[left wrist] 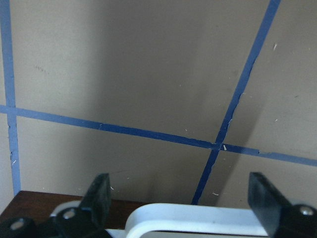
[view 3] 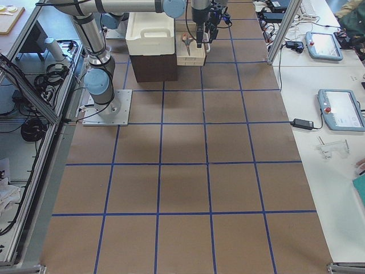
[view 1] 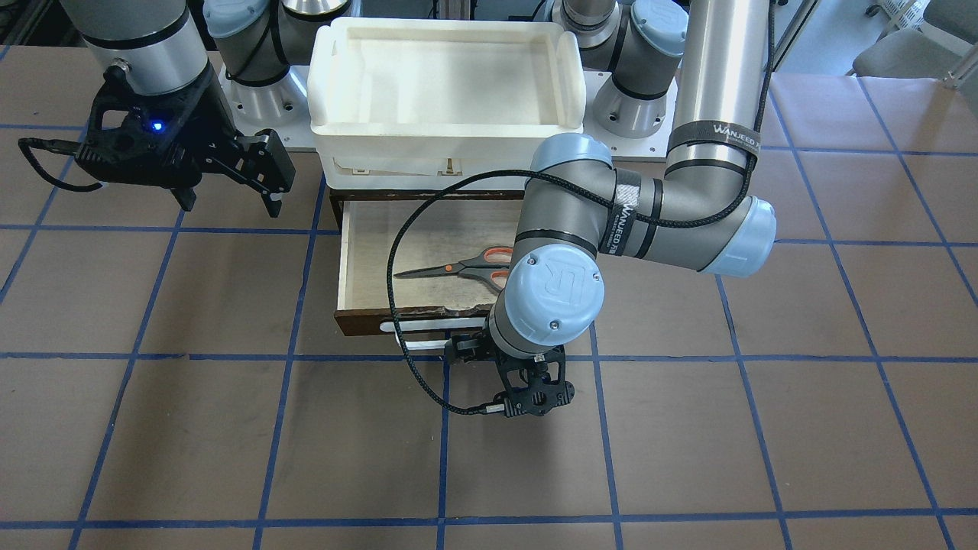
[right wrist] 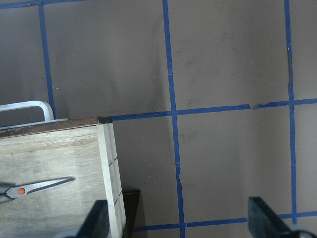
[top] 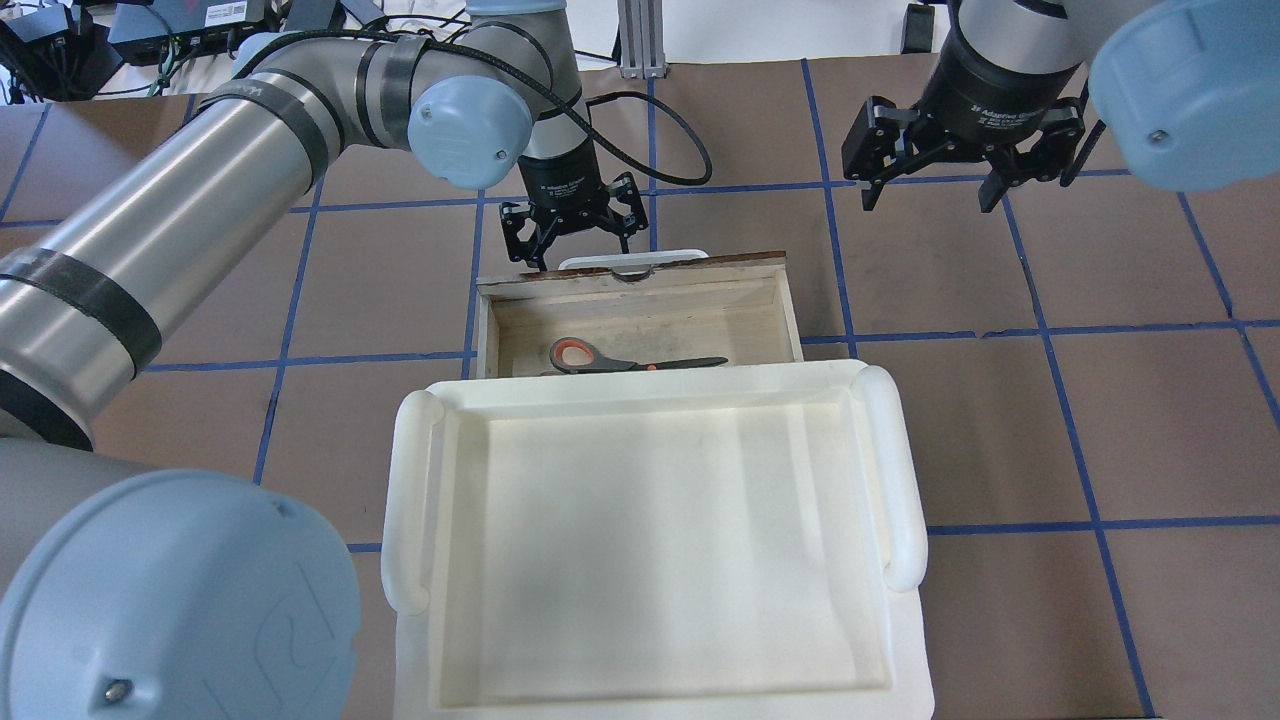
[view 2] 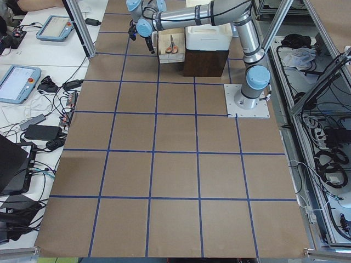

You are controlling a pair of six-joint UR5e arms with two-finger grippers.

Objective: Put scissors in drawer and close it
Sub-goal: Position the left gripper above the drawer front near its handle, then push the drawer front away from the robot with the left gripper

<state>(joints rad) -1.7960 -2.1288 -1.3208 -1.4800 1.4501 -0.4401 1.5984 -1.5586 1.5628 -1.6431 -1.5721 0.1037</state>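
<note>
The scissors (view 1: pixel 458 267) lie flat inside the open drawer (view 1: pixel 359 263), blades pointing toward the robot's right; they also show in the overhead view (top: pixel 620 360). My left gripper (top: pixel 575 248) is open and empty, pointing down just outside the drawer's dark front. In the left wrist view the gripper (left wrist: pixel 183 203) has the white bar handle (left wrist: pixel 198 215) between its spread fingers. My right gripper (top: pixel 930 195) is open and empty, hovering over the table off the drawer's right side. Its wrist view shows the drawer's corner (right wrist: pixel 106 148) and the scissors' blades (right wrist: pixel 44 186).
A large white foam-like tray (top: pixel 900 480) sits on top of the dark brown cabinet (view 2: pixel 205 63) that the drawer slides out of. The brown tabletop (view 1: pixel 229 428) has a blue tape grid. A black cable (view 1: pixel 397 336) loops from the left wrist over the drawer.
</note>
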